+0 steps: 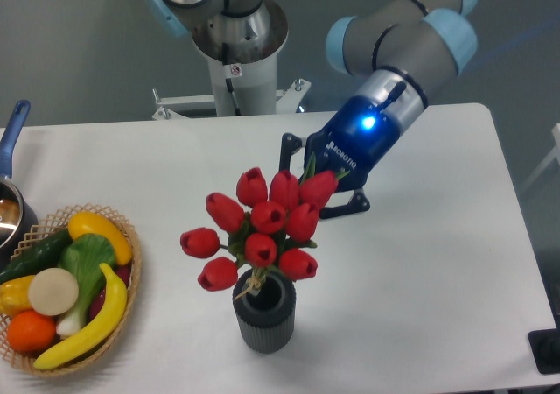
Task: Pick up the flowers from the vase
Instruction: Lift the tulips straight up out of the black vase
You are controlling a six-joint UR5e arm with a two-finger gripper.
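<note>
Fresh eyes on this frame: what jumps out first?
The flowers, a bunch of red tulips mid-table, held at the back by the blue-lit gripper, their tied stem ends just above the mouth of the vase. At far left, a wicker basket of bright fruit and vegetables.

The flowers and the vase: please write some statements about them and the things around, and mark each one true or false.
1. The flowers are red tulips. True.
2. The end effector is closed on the flowers. True.
3. The vase lies on its side. False: it stands upright.
4. The mouth of the vase is fully covered by the blooms. False: its dark opening shows below them.
5. The basket of fruit and vegetables is to the right of the vase in the picture. False: it is at the left edge.
</note>
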